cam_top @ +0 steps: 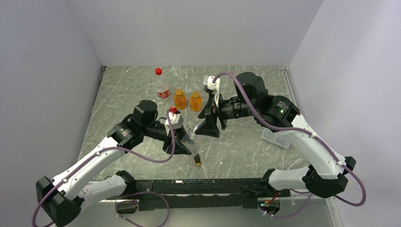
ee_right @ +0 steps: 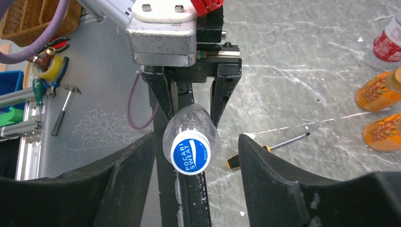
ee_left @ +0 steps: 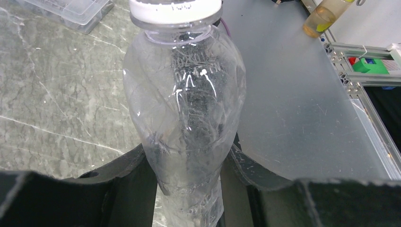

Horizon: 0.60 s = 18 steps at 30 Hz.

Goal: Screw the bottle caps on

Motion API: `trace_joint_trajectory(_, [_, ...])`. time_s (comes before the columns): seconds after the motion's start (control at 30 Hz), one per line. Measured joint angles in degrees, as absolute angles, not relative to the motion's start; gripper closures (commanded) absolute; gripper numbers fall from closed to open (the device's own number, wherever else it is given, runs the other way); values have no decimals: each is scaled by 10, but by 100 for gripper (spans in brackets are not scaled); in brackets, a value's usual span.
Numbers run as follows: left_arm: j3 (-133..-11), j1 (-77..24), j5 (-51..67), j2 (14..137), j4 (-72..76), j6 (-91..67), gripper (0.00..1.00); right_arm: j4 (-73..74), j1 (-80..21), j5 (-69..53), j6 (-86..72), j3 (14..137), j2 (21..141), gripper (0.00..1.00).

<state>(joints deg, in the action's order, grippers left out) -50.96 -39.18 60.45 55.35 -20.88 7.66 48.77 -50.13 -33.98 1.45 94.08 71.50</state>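
My left gripper (cam_top: 182, 146) is shut on a small clear bottle (ee_left: 185, 109) and holds it tilted over the table. A blue cap with a white rim (ee_right: 190, 153) sits on its neck; it shows white from the side in the left wrist view (ee_left: 176, 10). My right gripper (ee_right: 196, 142) is open, its fingers (ee_right: 265, 165) either side of the cap and not touching it; it also shows in the top view (cam_top: 209, 128). Two amber-orange bottles (cam_top: 179, 99) (cam_top: 196, 101) and a taller clear bottle with a red cap (cam_top: 161, 85) stand at the back.
A black-and-orange-handled screwdriver (cam_top: 197, 160) lies on the table just below the held bottle, also in the right wrist view (ee_right: 267, 148). A clear plastic box (cam_top: 276, 138) lies right of centre under the right arm. Walls close in the table on three sides.
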Motion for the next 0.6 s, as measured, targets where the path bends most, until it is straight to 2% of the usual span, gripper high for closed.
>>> trace_joint_trajectory(0.17, [-510, -392, 606, 554, -209, 76, 100, 499, -501, -349, 20, 941, 722, 47])
trace_joint_trajectory(0.27, [-510, -392, 606, 553, -209, 76, 100, 499, -501, -354, 20, 941, 723, 57])
trace_joint_trajectory(0.4, [-510, -392, 601, 551, -209, 76, 100, 499, -501, -364, 20, 940, 723, 80])
trace_joint_trajectory(0.6, [-508, -393, 538, 530, -202, 63, 100, 489, -499, -352, 7, 940, 725, 93])
